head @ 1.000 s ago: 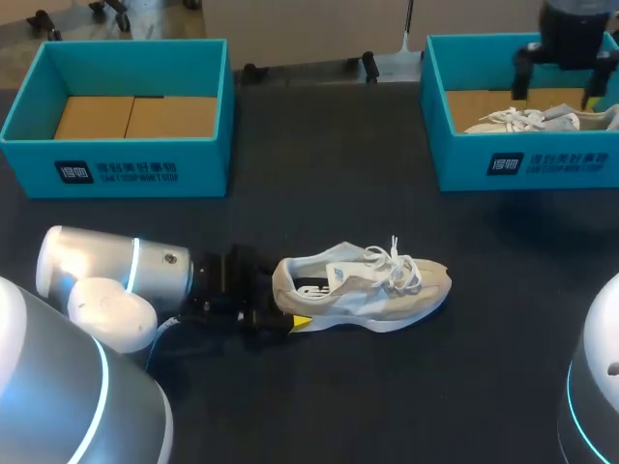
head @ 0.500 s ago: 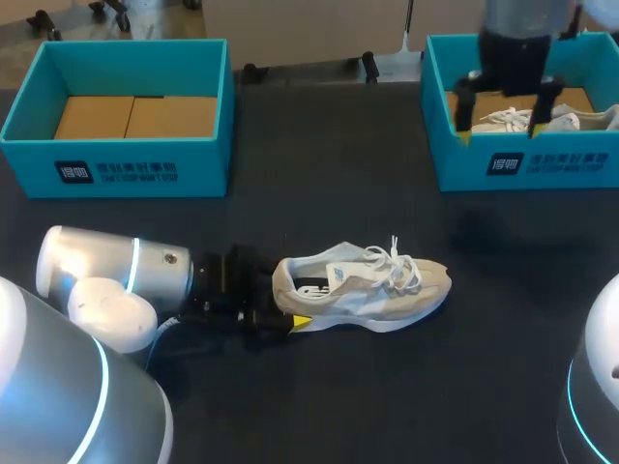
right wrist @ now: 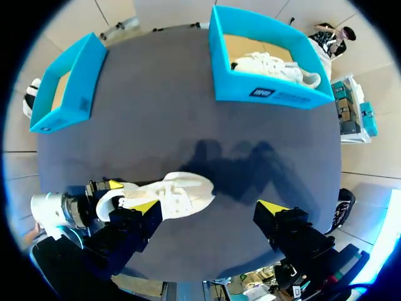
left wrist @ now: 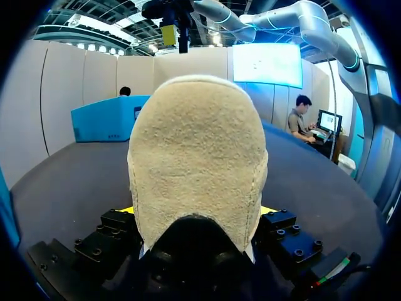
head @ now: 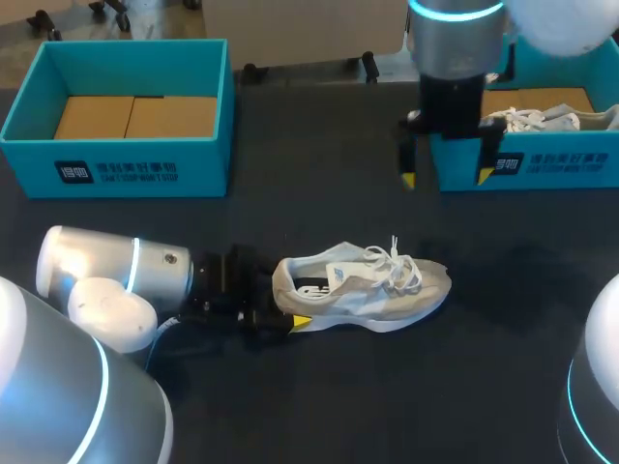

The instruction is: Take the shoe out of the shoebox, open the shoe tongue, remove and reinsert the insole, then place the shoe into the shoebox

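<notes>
left gripper (head: 271, 307) looks clamped on the heel of the shoe (head: 363, 285), contact partly hidden. shoe upright mid-table (head: 319, 193). right gripper (head: 445, 179) fingers spread, empty, at the right shoebox (head: 542, 166) front corner. white label print on it and on the left shoebox (head: 126, 169).
</notes>
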Robot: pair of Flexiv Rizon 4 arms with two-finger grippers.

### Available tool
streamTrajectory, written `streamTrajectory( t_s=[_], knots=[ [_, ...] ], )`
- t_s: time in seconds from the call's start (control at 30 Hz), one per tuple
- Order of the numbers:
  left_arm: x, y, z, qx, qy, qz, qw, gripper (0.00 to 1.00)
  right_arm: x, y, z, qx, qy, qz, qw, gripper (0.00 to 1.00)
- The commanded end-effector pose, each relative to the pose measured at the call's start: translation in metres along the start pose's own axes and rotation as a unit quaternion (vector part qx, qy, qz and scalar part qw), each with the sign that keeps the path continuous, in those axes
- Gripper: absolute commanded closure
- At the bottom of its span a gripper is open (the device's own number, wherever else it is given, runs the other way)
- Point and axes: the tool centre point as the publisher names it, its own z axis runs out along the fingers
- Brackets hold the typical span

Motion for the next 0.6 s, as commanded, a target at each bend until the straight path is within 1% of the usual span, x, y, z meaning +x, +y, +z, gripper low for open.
streamTrajectory(
  t_s=[0.03,0.1,0.6],
  knots=[
    [-0.001,-0.001,0.001,-0.003,0.001,0.0,1.0,1.0,0.037,-0.016,0.007,-0.004,-0.031,-0.029,0.999,0.0],
    [-0.001,-0.001,0.001,-0.003,0.001,0.0,1.0,1.0,0.051,-0.021,0.013,0.024,-0.058,-0.073,0.995,0.0],
    [-0.001,-0.001,0.001,-0.003,0.001,0.0,1.0,1.0,0.051,-0.021,0.013,0.024,-0.058,-0.073,0.995,0.0]
  ],
)
